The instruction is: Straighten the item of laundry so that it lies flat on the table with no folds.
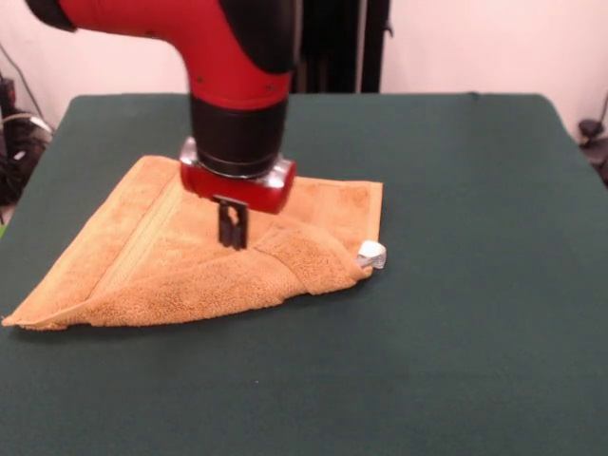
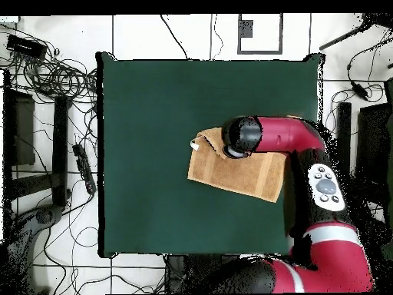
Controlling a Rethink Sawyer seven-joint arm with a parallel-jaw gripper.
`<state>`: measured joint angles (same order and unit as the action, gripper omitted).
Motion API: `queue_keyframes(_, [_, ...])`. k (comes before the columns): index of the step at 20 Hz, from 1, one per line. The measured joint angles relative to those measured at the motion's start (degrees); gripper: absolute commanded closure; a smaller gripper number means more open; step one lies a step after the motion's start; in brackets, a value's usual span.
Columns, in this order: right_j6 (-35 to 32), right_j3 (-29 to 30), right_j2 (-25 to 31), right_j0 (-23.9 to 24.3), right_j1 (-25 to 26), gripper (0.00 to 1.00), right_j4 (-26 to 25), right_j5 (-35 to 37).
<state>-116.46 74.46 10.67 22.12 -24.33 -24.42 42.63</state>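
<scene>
On the green worktop (image 1: 475, 285), toward the middle, lies the towel (image 1: 161, 261), folded over into a rough triangle: long point toward the front view's lower left, thick doubled edge along the near side, white tag (image 1: 371, 254) at the right corner. Directly above the cloth hangs the pincer (image 1: 232, 228), tips down over the spot where a flap crosses the lower layer; fingers look narrow, close together, with no cloth visibly between them, though whether the tips touch the terry cannot be told. Seen overhead, covers much of the towel's top edge with the arm's wrist (image 2: 242, 137).

Judged stage: early, fold not yet opened. To do the step well: should grip only the top layer, near a free corner or flap edge rather than mid-panel, so the layer underneath stays put. Best to lift just clear, then carry the flap away from the fold line, low and slow, and release once it lies past the crease. Risk: pinching both layers and dragging the whole towel, or bunching the soft pile.
</scene>
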Motion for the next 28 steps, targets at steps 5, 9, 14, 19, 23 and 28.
queue_keyframes(5, [0.0, -2.6, -0.1, -2.5, 1.6, 1.0, 0.0, 0.0])
queue_keyframes(9, [0.0, -3.4, -0.1, -3.1, 2.9, 1.0, 0.0, 0.0])
queue_keyframes(14, [0.0, -3.4, -0.2, -2.7, 3.9, 1.0, 0.0, 0.0])
queue_keyframes(19, [0.0, -2.5, -0.2, -2.1, 3.3, 1.0, 0.3, 0.0])
queue_keyframes(23, [0.0, 0.1, -0.3, -1.8, 0.2, 1.0, 1.4, 0.0])
queue_keyframes(28, [0.0, 3.5, -0.6, -2.3, -5.3, 1.0, 3.9, 0.8])
